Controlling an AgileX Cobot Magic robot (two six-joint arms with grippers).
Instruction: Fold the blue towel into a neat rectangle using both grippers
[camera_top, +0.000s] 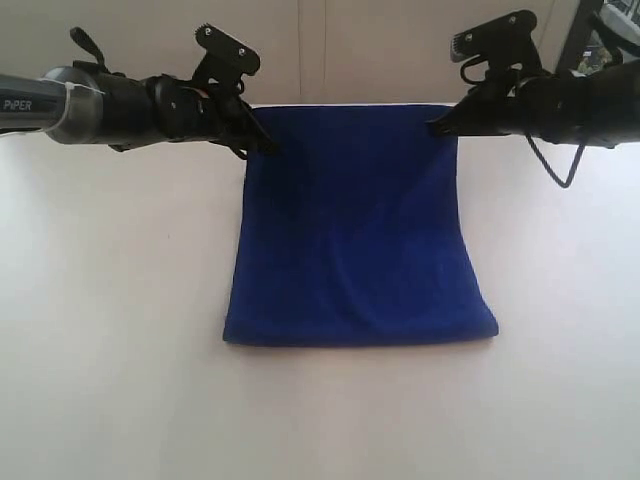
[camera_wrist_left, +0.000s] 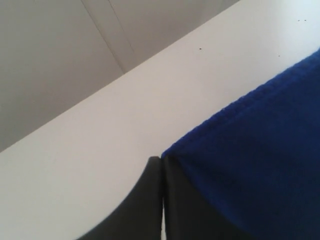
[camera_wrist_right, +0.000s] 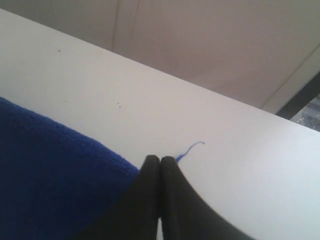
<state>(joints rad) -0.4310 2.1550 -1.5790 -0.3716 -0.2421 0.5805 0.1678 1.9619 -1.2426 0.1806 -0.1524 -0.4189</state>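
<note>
Shows the blue towel (camera_top: 360, 240) spread on the white desk (camera_top: 110, 330), midway between the two arms, with soft creases down the cloth and a thick, rounded near edge flat on the desk. Finds the left gripper (camera_top: 268, 145) at the far left corner of the blue towel and the right gripper (camera_top: 435, 127) at the far right corner, both arms reaching in from the sides. In the left wrist view, catches the black fingers (camera_wrist_left: 147, 195) nearly closed with a slight gap, pinching the very corner of the blue towel (camera_wrist_left: 260, 150), pale desk behind. In the right wrist view, gives much the same: fingers (camera_wrist_right: 175, 200) closed tight on the corner of the blue towel (camera_wrist_right: 50, 170), with a loose blue thread (camera_wrist_right: 190, 149) curling out past the tips over the desk. Finds the towel lifted along the far edge.
</note>
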